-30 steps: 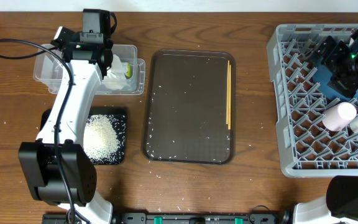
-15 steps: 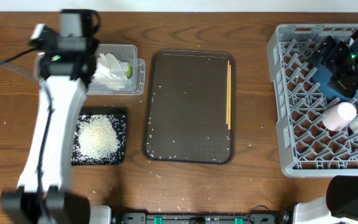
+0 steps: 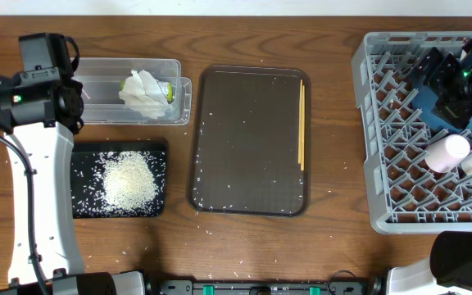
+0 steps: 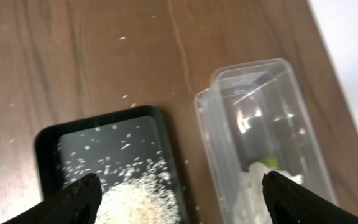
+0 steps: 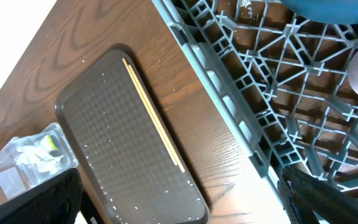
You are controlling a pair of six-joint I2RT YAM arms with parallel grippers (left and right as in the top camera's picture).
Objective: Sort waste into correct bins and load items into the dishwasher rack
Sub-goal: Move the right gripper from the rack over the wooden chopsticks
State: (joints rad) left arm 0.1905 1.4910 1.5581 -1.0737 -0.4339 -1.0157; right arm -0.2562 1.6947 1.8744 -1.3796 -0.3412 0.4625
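Wood-grain tabletop (image 3: 342,49), loose grains scattered on it. Remaining item, as I read it: chopsticks (image 3: 301,123), lying flat on the brown tray (image 3: 244,139), tight against its right rim, the side nearest the dishwasher rack (image 3: 383,147). They look like 2 sticks side by side and touching. Long axis runs far-to-near across the table, parallel to the tray's long side; can't tell which end is the tapered one. Handling guess: very light, stiff, thin, smooth wood, so likely to roll or scissor apart. I'd pinch both at mid-length with jaws square to the long axis to stop pivoting. The rim leaves little room for the outer finger, so maybe nudge them inward first. Right gripper (image 5: 179,199) hangs over the rack edge, fingers spread wide, nothing between them. Left gripper (image 4: 179,202) sits above the black tray (image 3: 80,176) with rice (image 3: 129,180) and the clear tub (image 3: 97,74) with tissue (image 3: 144,88), also spread wide and empty.
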